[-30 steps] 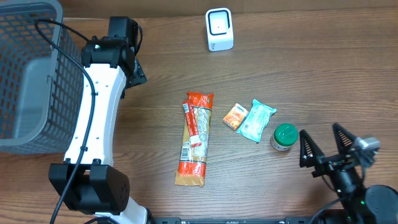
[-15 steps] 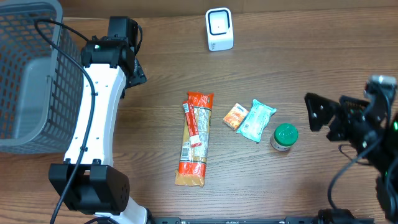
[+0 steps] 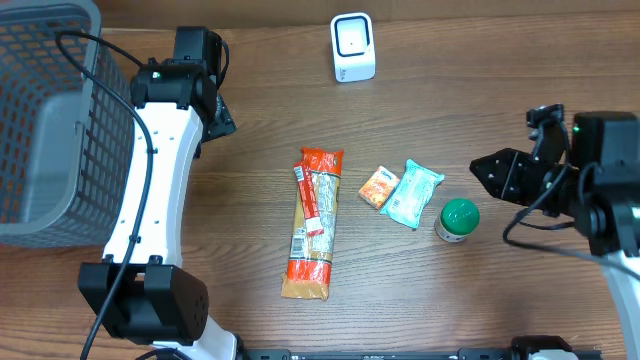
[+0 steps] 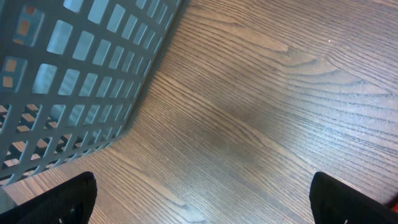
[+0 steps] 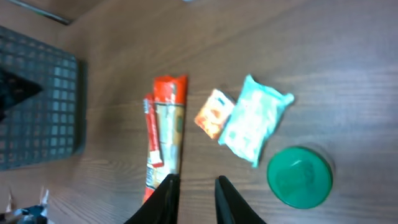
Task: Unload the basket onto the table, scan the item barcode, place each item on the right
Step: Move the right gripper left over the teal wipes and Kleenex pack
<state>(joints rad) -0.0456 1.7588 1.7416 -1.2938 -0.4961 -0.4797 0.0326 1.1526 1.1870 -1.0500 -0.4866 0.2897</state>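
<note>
Overhead, right arm's fingers (image 3: 495,172) point left, near green-lidded jar (image 3: 459,218).

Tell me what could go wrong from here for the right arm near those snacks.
1. The right claw has its jaws only narrowly apart. Going down like that, it may shove the green-lidded jar rather than grip it.
2. The teal packet and orange packet lie edge to edge, so picking one could drag the other.
</note>
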